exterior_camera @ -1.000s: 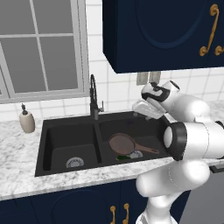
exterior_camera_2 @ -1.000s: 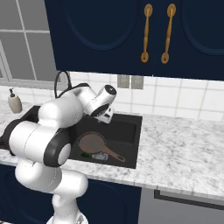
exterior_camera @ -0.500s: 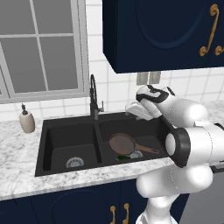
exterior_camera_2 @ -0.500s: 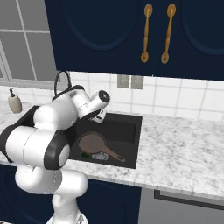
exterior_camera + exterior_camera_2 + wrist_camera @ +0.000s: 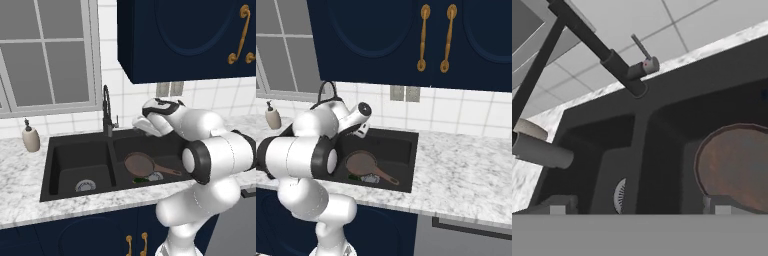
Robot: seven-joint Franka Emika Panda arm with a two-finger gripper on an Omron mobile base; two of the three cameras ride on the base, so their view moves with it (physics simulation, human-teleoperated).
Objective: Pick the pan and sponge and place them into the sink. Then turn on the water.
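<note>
The dark reddish-brown pan (image 5: 139,163) (image 5: 362,162) (image 5: 737,166) lies in the right basin of the black sink (image 5: 75,159) (image 5: 402,149) (image 5: 643,145), handle pointing right. The green sponge (image 5: 140,179) (image 5: 354,176) rests in the same basin at the pan's near edge, beside the silver drain. My gripper (image 5: 138,121) (image 5: 361,131) (image 5: 638,209) hovers open over the back of the right basin, close to the gooseneck faucet (image 5: 106,109) (image 5: 326,91) (image 5: 623,74), holding nothing. In the hand view the faucet's thin lever (image 5: 641,49) sticks up from its base. No blue stream runs from the spout.
A beige soap dispenser (image 5: 31,138) (image 5: 273,116) stands on the marble counter left of the sink. Navy wall cabinets (image 5: 185,35) hang above. A window (image 5: 45,50) is behind the faucet. The left basin's drain (image 5: 85,185) (image 5: 619,196) lies bare.
The hand has swung left across the right basin toward the faucet, still open. Pan and sponge have stayed put in the sink.
</note>
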